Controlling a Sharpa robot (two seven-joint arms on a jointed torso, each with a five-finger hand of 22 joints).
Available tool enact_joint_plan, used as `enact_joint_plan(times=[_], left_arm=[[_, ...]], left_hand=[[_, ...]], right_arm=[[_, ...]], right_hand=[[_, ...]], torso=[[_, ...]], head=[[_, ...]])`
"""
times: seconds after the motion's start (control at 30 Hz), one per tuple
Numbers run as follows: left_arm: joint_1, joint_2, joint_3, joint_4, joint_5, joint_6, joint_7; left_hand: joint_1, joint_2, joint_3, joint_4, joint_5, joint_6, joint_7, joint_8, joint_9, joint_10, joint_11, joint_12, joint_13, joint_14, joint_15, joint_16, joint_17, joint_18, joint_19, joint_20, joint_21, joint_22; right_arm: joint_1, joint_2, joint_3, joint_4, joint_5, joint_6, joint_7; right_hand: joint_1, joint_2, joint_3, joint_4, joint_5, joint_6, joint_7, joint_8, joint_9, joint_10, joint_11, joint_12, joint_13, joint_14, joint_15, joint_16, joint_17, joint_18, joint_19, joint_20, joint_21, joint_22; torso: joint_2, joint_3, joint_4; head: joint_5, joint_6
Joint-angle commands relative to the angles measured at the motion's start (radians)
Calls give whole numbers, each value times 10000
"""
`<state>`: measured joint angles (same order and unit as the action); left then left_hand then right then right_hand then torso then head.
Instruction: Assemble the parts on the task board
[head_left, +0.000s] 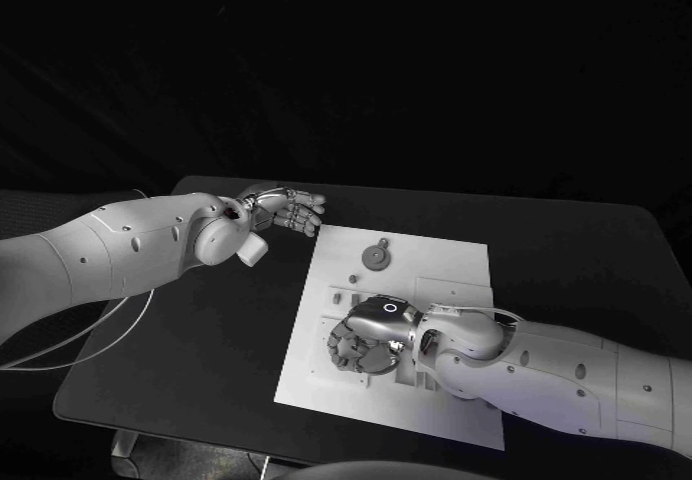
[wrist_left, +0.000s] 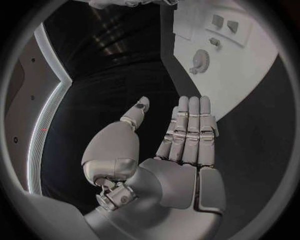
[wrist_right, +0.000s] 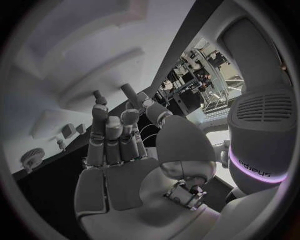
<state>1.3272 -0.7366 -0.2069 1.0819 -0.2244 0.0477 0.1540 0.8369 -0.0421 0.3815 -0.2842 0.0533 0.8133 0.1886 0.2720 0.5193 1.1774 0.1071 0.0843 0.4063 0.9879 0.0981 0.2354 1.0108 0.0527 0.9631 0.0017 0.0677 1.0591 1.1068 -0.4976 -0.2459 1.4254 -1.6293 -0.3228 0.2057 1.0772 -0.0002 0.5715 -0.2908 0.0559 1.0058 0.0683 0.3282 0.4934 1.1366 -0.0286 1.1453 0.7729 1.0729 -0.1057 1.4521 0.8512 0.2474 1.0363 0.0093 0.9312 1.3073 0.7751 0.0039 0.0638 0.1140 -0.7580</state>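
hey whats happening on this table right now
A two-armed robot is working at a white task board on a black table. Its right hand is down over the near middle of the board, fingers curled; whether it holds a part cannot be told. Its left hand hovers off the board's far left corner, flat and holding nothing. A round gear part lies untouched near the board's far edge.

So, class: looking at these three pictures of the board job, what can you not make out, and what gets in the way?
- Head view: the right hand covers the middle of the task board; any part beneath it is hidden.
- Head view: small fixtures near the gear are too small to identify.
- Right wrist view: the right hand's fingers block the board behind them.
- Left wrist view: the left hand, open, hides the table behind it.
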Motion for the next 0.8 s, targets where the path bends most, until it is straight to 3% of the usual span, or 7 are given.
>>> enact_joint_plan(times=[0.03, 0.27, 0.8], left_arm=[[10, 9, 8, 30, -11, 24, 35], [10, 6, 8, 31, -11, 27, 33], [10, -4, 8, 30, -100, 67, 33]], left_hand=[[-1, 55, -35, 27, 9, 41, 0, 22, -12, -73, -2, 50, 16, 23, 17, -36, 6, 177, 19, -6, 18, -11], [0, 52, -35, 27, 8, 39, 1, 19, -16, -76, -2, 50, 17, 23, 17, -38, 6, 176, 18, -6, 18, -13], [57, 16, -27, -4, 9, 35, 3, 13, -28, -91, 2, 48, 22, 18, 18, -47, 7, 175, 10, -7, 16, -22]], right_arm=[[-14, 37, -4, -9, -11, 94, 42], [-14, 40, -4, -65, -98, 347, -90], [-25, 23, -4, -102, -96, 276, -139]], right_hand=[[2, 65, 65, -20, 44, 258, 148, 141, 620, 28, 5, -60, -1, 50, -147, -26, -9, 144, 28, -2, 13, 101], [5, 62, 68, -23, 46, 259, 148, 138, 622, 27, 5, -63, 2, 50, -146, -28, -9, 144, 25, -1, 12, 101], [132, -139, 54, -36, 45, 191, 180, 82, 635, -62, 39, -110, 36, -39, -122, -75, -2, 144, -78, 24, -32, 101]], torso=[[-2, -1, 3], [-2, -7, 3], [-1, -2, -6]], head=[[2, 9], [2, 6], [20, -30]])
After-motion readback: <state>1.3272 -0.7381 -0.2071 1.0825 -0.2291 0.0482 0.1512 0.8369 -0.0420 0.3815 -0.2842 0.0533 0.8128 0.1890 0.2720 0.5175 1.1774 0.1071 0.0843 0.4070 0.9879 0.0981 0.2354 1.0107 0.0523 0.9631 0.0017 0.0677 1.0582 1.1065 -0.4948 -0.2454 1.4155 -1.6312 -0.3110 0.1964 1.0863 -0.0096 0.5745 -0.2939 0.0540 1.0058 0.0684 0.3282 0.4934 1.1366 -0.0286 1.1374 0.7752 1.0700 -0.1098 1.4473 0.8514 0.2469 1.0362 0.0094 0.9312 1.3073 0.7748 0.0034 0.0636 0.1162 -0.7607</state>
